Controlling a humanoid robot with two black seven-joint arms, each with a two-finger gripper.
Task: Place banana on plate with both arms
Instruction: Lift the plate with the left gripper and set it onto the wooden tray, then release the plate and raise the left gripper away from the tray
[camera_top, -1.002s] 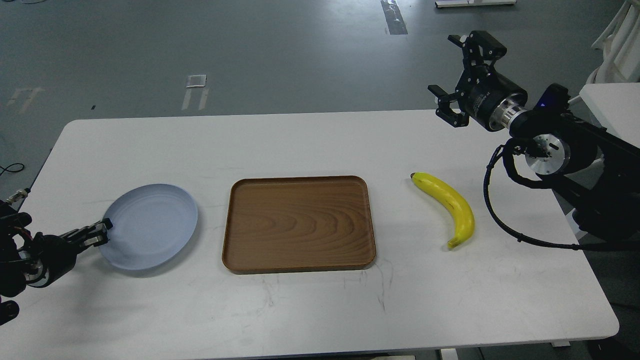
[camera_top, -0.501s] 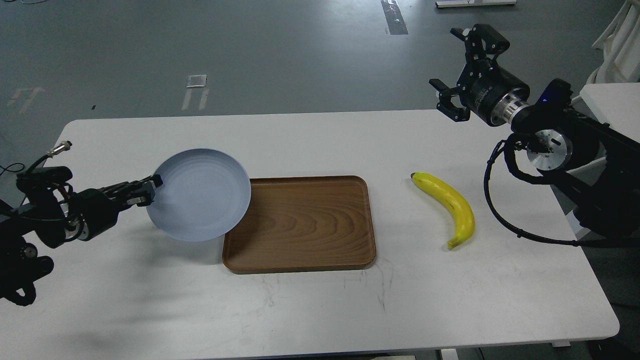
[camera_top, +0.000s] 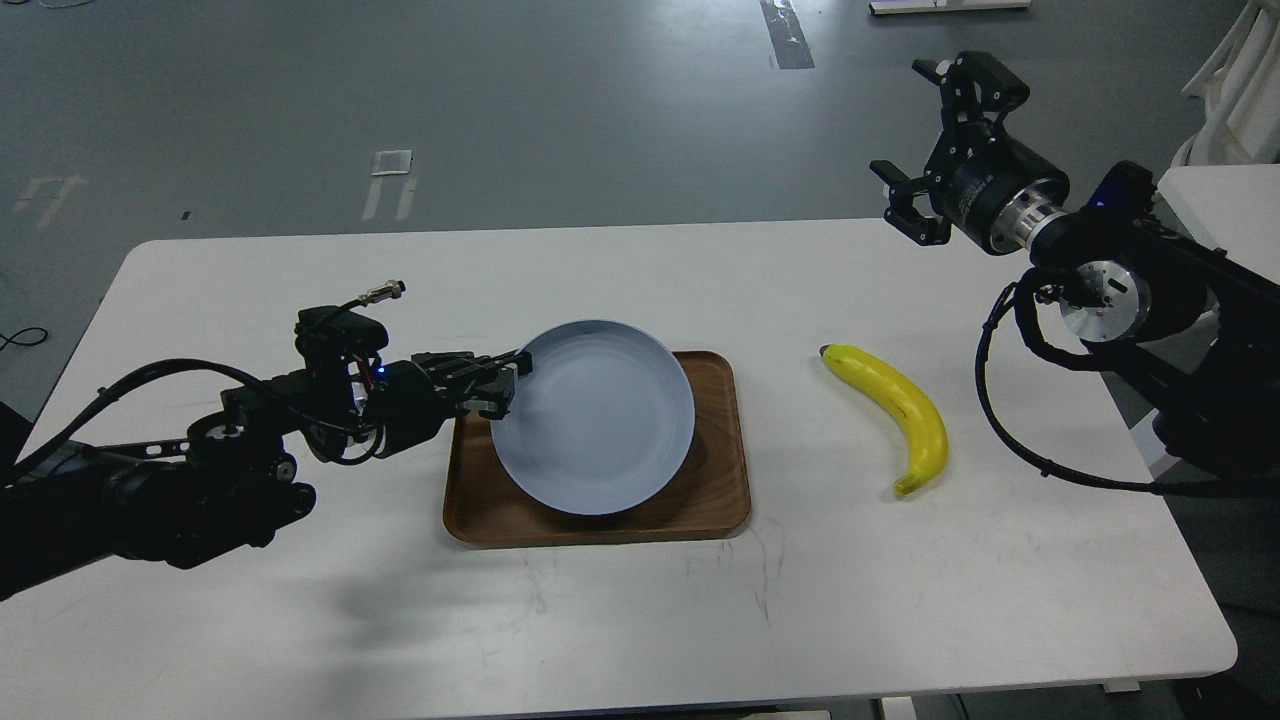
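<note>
The pale blue-grey plate (camera_top: 595, 415) hangs over the brown wooden tray (camera_top: 715, 490), held by its left rim. My left gripper (camera_top: 505, 385) is shut on that rim, its arm reaching in from the left. The yellow banana (camera_top: 895, 410) lies on the white table to the right of the tray, dark stem tip at its upper left end. My right gripper (camera_top: 925, 140) is open and empty, raised above the table's far right edge, well behind the banana.
The white table (camera_top: 640, 620) carries the tray in the middle. The right arm's cable loops down beside the banana. A white object stands at the far right edge of the view.
My left gripper has carried the plate rightward from the table's left side to over the tray. My right gripper has shifted slightly to the right. The banana has not moved.
</note>
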